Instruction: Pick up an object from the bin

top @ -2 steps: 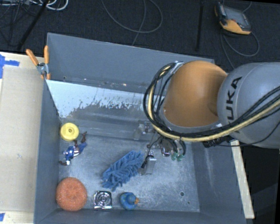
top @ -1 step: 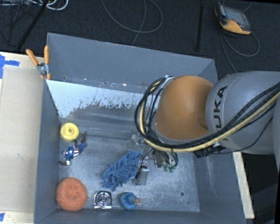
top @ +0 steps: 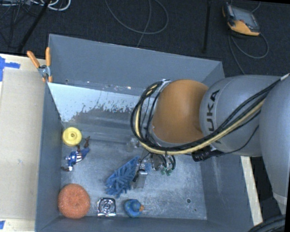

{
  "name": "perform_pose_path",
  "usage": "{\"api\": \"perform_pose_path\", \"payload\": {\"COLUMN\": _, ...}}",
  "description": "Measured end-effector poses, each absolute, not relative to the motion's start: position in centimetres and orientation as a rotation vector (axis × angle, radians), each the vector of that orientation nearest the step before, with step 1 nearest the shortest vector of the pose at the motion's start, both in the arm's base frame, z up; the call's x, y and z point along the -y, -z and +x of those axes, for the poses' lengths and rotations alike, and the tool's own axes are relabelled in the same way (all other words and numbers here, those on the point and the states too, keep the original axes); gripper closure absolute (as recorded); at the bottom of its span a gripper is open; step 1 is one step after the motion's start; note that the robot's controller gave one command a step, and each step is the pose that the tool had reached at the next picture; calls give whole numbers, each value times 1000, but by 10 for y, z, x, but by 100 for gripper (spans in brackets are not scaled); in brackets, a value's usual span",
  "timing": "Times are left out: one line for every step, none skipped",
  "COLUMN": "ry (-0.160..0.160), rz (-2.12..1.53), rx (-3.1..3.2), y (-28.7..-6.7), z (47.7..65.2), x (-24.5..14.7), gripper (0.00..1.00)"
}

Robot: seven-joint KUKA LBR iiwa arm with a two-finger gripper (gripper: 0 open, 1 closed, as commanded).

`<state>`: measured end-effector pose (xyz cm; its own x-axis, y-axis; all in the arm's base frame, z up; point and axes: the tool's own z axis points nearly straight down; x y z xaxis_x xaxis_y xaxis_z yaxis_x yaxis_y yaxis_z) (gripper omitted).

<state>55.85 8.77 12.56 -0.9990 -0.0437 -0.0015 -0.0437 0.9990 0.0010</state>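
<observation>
My gripper (top: 142,172) reaches down from under the orange wrist cover into the middle of the bin. Its tip is right at the upper right edge of a blue knobbly rubber toy (top: 121,178) that lies stretched out on the bin floor. Whether it touches the toy I cannot tell. A small blue piece with an orange tip (top: 132,208) rests near the front wall, just below the toy. Beside that piece, on its left, lies a shiny silver metal piece (top: 106,206).
An orange-red scrub ball (top: 73,200) sits in the front left corner. A yellow round cap-like thing (top: 71,136) and a small blue-and-silver item (top: 73,158) lie by the left wall. The arm and its cover hang over the bin's right half.
</observation>
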Motion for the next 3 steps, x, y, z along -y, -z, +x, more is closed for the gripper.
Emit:
{"api": "perform_pose_path", "payload": {"ry": 0, "rz": -160, "rx": -3139, "y": -87, "z": 522, "x": -86, "gripper": 100}}
{"api": "perform_pose_path", "payload": {"ry": 0, "rz": -158, "rx": -3139, "y": -87, "z": 522, "x": -86, "gripper": 100}}
{"api": "perform_pose_path", "payload": {"ry": 0, "rz": -228, "rx": -3131, "y": -239, "z": 543, "x": -89, "gripper": 100}}
